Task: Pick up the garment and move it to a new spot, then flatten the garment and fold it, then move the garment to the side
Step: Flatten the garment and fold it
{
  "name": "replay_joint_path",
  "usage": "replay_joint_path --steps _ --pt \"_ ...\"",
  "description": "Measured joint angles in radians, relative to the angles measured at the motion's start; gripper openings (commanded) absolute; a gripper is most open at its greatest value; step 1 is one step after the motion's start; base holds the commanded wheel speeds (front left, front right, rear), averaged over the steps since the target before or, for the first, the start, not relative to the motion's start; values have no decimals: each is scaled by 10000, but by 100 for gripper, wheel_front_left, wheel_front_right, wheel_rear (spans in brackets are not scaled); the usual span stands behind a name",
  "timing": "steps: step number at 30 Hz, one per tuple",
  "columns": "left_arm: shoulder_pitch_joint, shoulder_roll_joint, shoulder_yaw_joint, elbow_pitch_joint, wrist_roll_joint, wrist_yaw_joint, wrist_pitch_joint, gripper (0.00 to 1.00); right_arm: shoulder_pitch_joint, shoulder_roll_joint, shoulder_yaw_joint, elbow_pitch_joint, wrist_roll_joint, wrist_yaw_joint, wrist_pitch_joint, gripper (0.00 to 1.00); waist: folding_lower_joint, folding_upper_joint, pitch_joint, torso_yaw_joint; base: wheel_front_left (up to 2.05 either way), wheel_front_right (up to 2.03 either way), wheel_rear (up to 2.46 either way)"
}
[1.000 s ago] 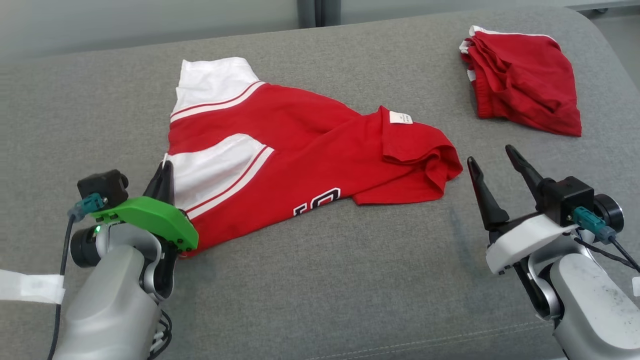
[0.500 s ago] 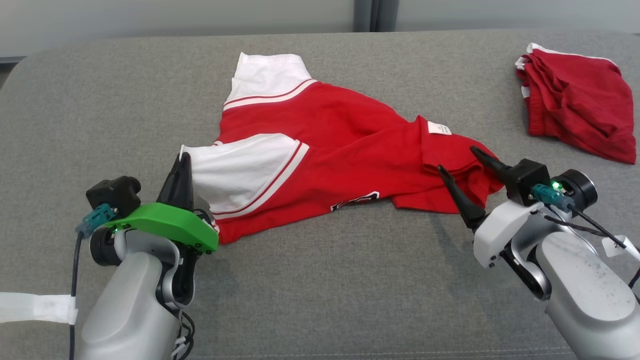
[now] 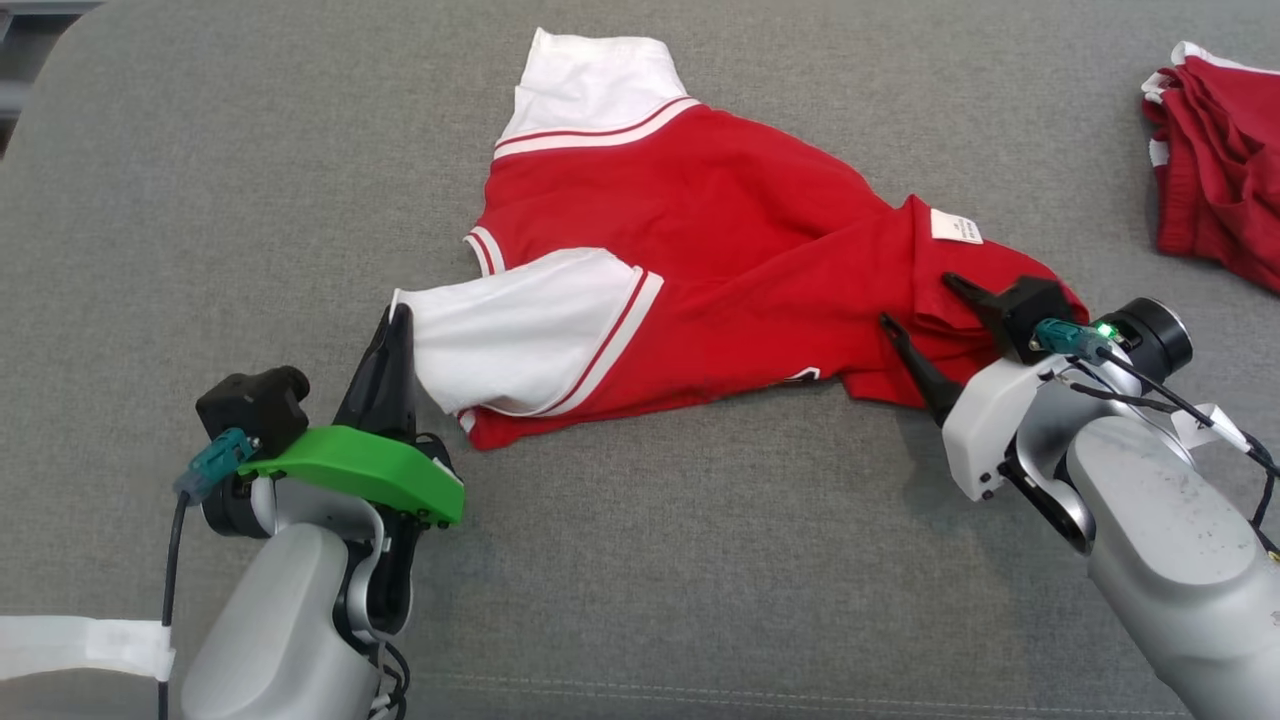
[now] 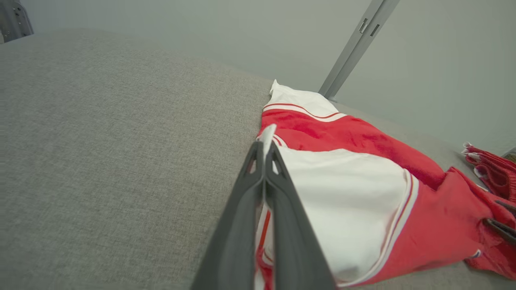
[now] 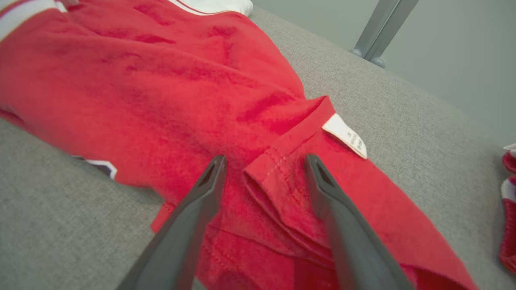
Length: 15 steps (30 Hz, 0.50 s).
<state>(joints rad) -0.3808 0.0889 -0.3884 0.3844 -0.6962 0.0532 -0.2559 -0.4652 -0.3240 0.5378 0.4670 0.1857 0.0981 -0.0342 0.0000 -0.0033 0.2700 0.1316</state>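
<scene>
On the grey fabric surface point(image 3: 200, 200) lay the red-and-white garment point(image 3: 740, 250); its white label point(image 3: 955, 226) was too small to read. The left end effector point(image 3: 398, 320) was clamped on the sleeve point(image 3: 520, 330). The right end effector point(image 3: 917, 300) stood spread astride the hem point(image 5: 282, 161).

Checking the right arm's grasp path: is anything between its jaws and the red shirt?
Nothing visible stands between them. The right gripper has its jaws open on either side of the folded hem of the red shirt, with only that fabric in the gap.
</scene>
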Motion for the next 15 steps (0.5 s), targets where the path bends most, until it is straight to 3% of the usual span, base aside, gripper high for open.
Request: replay_joint_path --steps 6,7,9,11,12,15 --pt "420 4 56 -353 232 44 0 0 -218 77 188 472 -59 71 -81 98 0 0 28 52 0 0 0" --pt "457 6 86 -399 236 44 0 0 -235 81 205 531 -77 73 -96 81 0 0 14 40 0 0 0" --pt "593 25 219 -458 249 96 0 0 -280 119 267 652 -100 75 -132 65 0 0 -27 -2 0 0 0" --pt "769 98 284 -500 251 98 0 0 -354 165 305 740 -100 77 -192 60 0 0 -77 -63 0 0 0" --pt "844 132 288 -523 270 100 0 0 -396 176 311 784 -100 92 -196 51 0 0 -102 -94 0 0 0" --pt "1013 169 284 -667 307 113 0 0 -422 171 311 936 -98 153 -282 46 0 0 -171 -195 0 0 0"
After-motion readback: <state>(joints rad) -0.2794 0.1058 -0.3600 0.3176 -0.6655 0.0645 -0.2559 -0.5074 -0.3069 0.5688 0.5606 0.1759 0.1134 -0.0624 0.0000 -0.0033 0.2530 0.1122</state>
